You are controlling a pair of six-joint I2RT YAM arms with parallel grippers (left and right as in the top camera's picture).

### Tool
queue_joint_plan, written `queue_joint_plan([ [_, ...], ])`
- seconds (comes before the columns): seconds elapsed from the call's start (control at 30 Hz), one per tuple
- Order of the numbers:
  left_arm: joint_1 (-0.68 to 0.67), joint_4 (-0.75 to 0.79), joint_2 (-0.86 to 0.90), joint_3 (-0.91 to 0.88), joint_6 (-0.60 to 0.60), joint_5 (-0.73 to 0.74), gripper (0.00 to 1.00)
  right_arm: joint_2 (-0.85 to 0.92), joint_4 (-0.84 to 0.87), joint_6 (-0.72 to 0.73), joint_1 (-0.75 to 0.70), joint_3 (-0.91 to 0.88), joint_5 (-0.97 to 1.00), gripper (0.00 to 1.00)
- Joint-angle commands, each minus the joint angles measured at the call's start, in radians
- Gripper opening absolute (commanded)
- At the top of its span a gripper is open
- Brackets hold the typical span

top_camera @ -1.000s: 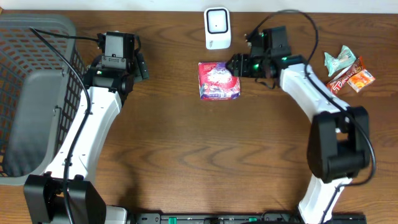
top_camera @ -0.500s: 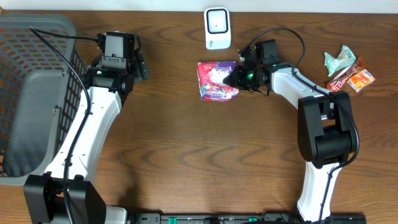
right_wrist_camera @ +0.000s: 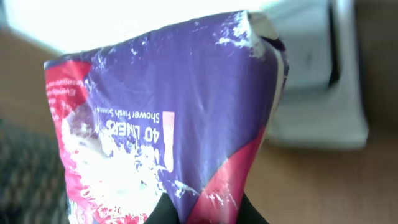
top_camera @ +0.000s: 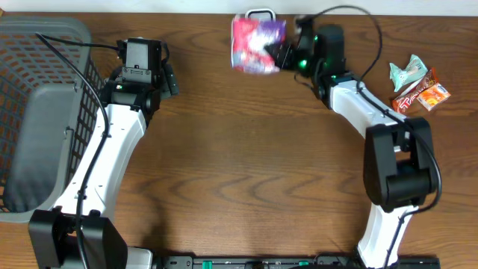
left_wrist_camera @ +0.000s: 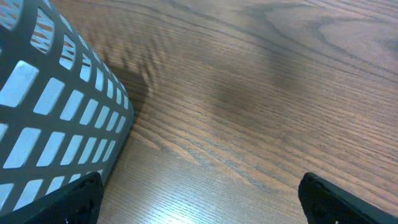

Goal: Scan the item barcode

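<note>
Overhead: bright, even light, soft shadows on the counter [top_camera: 239, 172]. The packet [top_camera: 258, 43] and the right gripper are motion-smeared; everything around them is sharp. Right wrist: blown-out white behind the packet's top edge, glare on its wrinkles, print readable, all behind the packet out of focus. Left wrist: duller, broad soft shadows across the counter grain, mild blur.

holding the left arm [top_camera: 112, 146] stretched forward, left gripper [left_wrist_camera: 199, 200] spread wide, gripping nothing. reaching far forward with the right arm [top_camera: 364, 104], elbow bent, right gripper [top_camera: 282, 54] pinched tight on the packet [top_camera: 256, 43], held aloft.
</note>
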Motion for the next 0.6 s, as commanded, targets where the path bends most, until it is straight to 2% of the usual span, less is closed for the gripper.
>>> queue_joint_plan([
  [0.0,0.002,0.000,0.002,0.005,0.013,-0.013,0.99,-0.026,0.032,0.192,0.004,0.009,0.285,0.01],
  [0.13,0.002,0.000,0.002,0.005,0.013,-0.013,0.99,-0.008,0.107,0.283,0.006,0.009,0.411,0.01],
  [0.23,0.002,0.000,0.002,0.005,0.013,-0.013,0.99,0.021,0.193,0.288,0.013,0.009,0.425,0.01],
  [0.37,0.002,0.000,0.002,0.005,0.013,-0.013,0.99,0.063,0.238,0.370,0.017,0.014,0.422,0.01],
  [0.57,0.002,0.000,0.002,0.005,0.013,-0.013,0.99,0.084,0.223,0.335,0.029,0.018,0.379,0.01],
])
